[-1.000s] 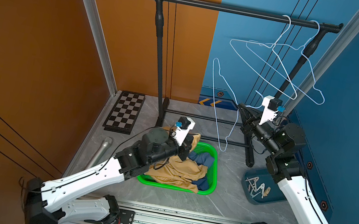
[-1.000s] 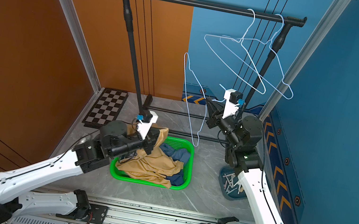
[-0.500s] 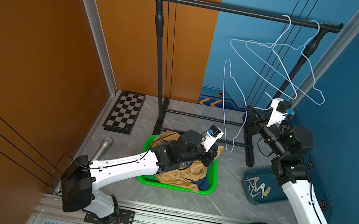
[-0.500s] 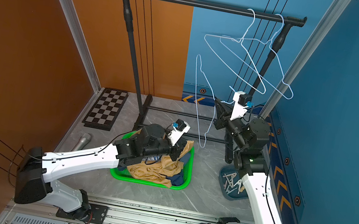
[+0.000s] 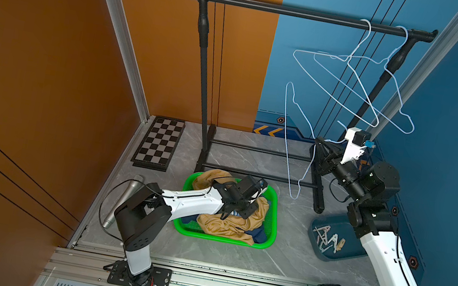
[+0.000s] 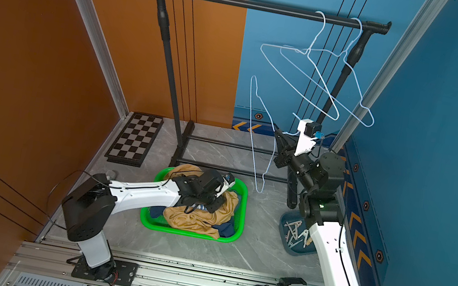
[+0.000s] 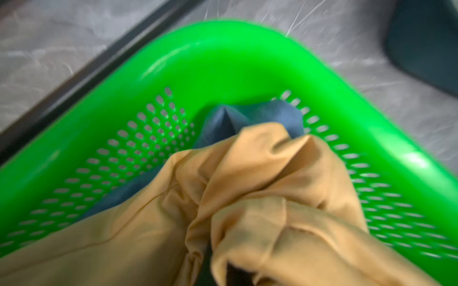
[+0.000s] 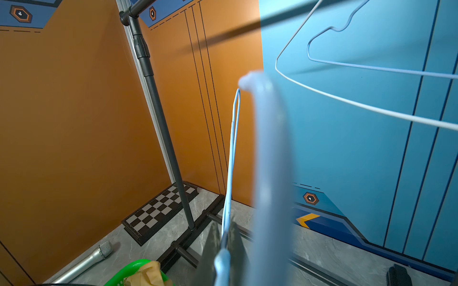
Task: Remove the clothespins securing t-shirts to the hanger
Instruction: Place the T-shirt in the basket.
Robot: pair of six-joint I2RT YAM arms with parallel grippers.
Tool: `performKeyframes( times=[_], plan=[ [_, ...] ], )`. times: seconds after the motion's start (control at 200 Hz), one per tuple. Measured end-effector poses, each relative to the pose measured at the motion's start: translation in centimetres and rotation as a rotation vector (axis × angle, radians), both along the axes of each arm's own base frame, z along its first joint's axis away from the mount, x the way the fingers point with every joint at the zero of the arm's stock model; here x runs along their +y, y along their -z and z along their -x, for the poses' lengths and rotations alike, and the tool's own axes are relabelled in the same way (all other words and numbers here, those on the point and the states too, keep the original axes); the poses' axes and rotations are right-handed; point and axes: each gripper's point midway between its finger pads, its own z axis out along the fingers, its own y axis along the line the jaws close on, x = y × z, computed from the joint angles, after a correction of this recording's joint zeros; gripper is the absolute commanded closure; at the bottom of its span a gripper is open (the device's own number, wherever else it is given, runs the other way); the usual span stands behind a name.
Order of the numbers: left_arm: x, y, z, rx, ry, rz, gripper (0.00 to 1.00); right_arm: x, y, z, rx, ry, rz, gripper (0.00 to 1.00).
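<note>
Far left there's one folded chessboard (image 5: 157, 144) and one microphone (image 5: 124, 195) lying on the floor, neither in play.

The left gripper (image 5: 237, 212) is sitting down in the one green basket (image 5: 223, 239) with its jaws together. The mustard-yellow t-shirt (image 5: 226, 224) is bunching up toward it in the wrist view, so I'm guessing it's pinching a fold, though the fingers themselves are hidden. That shirt is going to be soft and floppy, so any gathered fold works. Blue cloth (image 7: 247, 118) is peeking out underneath. I can't split it into separate shirts.

Wire hangers: three, all bare. One hanger (image 8: 231, 153) is dangling sideways, clamped in the right gripper (image 5: 320, 141). It's thin, light and springy, so it's probably swinging easily. Two more (image 5: 369, 24) are hooking over the far rail (image 5: 292, 11).

The clothespins (image 5: 327, 239) are lying in a heap in the dark blue tray (image 5: 329, 255) at the near right. Roughly half a dozen, too tangled for a clean count. They're looking light, stiff and a bit slick, so I'd be pinching the tail ends.
</note>
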Motion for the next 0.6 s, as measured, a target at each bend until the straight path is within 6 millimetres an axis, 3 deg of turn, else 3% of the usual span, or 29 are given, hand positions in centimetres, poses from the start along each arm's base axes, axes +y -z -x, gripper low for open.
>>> performKeyframes(
  times=[0.045, 0.175, 0.24, 0.415, 0.601],
  plan=[
    [0.3, 0.3, -0.3, 0.011, -0.007, -0.012, 0.96, 0.0, 0.2, 0.0, 0.007, 0.0, 0.002, 1.0],
    [0.5, -0.7, -0.6, 0.002, -0.004, -0.005, 0.48, 0.0, 0.7, 0.2, 0.022, 0.001, 0.021, 1.0],
    [0.8, -2.0, -0.5, -0.013, 0.0, 0.004, 0.33, 0.0, 0.9, 0.2, 0.03, 0.001, 0.029, 1.0],
    [2.9, -6.4, -0.1, -0.041, -0.01, 0.045, 0.19, 0.0, 1.7, 0.5, 0.054, -0.002, 0.051, 1.0],
    [5.8, -8.4, 0.1, -0.046, -0.036, 0.023, 0.16, 0.0, 2.5, 0.8, 0.081, -0.005, 0.078, 1.0]
  ],
)
